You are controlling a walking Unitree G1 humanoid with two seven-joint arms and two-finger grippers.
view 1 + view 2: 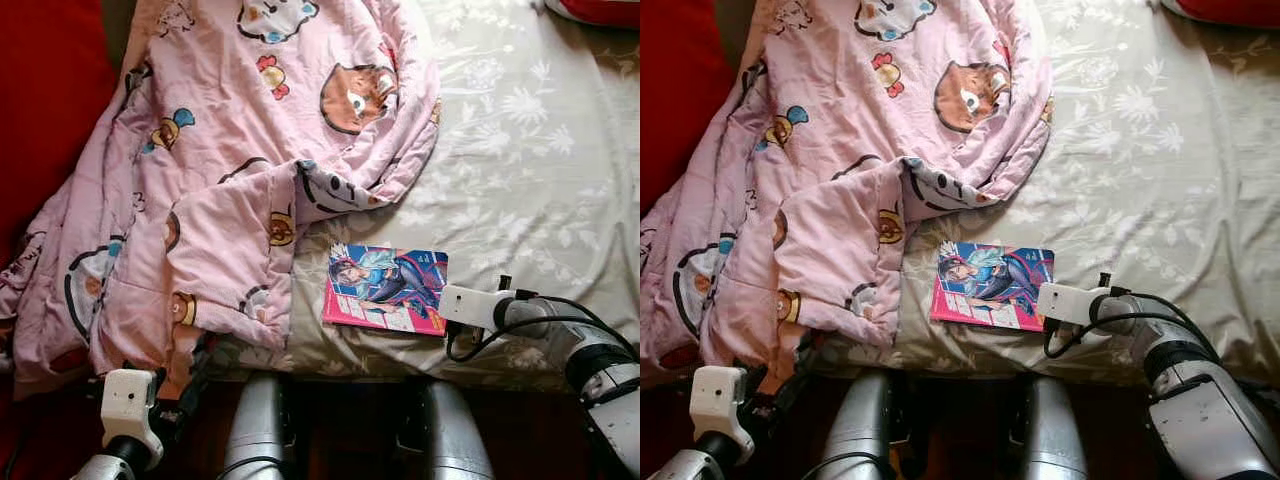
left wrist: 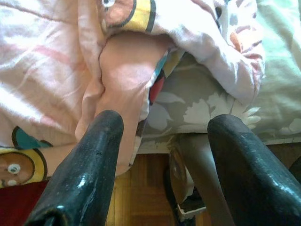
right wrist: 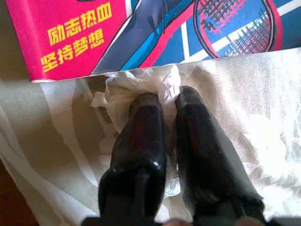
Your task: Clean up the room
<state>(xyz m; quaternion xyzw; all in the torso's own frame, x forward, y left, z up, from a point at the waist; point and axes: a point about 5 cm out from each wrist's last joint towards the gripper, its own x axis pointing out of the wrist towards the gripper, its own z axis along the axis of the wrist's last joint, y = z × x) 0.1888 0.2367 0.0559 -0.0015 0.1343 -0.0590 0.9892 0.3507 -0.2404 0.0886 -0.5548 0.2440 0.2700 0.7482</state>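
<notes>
Right wrist view looks straight down the right hand [image 3: 170, 101], and its two black fingers [image 3: 141, 141] are pressed nearly together on a crumpled white tissue [image 3: 120, 94] that lies on the bed sheet, just below the lower edge of a bright magazine [image 3: 141, 33] with a pink cover and yellow characters. From the head views, that magazine [image 1: 385, 288] lies flat near the foot edge of the bed [image 1: 540, 170], roughly midway along it, and the right arm reaches in from the bed's right side so that its white wrist sits touching or just beside the magazine's lower right corner. The sheet is pale with a white leaf and flower print. A pink cartoon-print quilt [image 1: 220, 170] is heaped over the left half of the bed, one folded flap coming close to the magazine's left side, and its lower part spilling over the foot edge and the left edge. The left hand [image 2: 164, 155] hangs below the foot edge of the bed near the left corner, its fingers [image 2: 89, 165] spread wide apart and holding nothing, with the overhanging quilt just ahead of them and wooden floor [image 2: 141, 197] beneath. Something red [image 1: 45, 110] lies along the bed's left side.
</notes>
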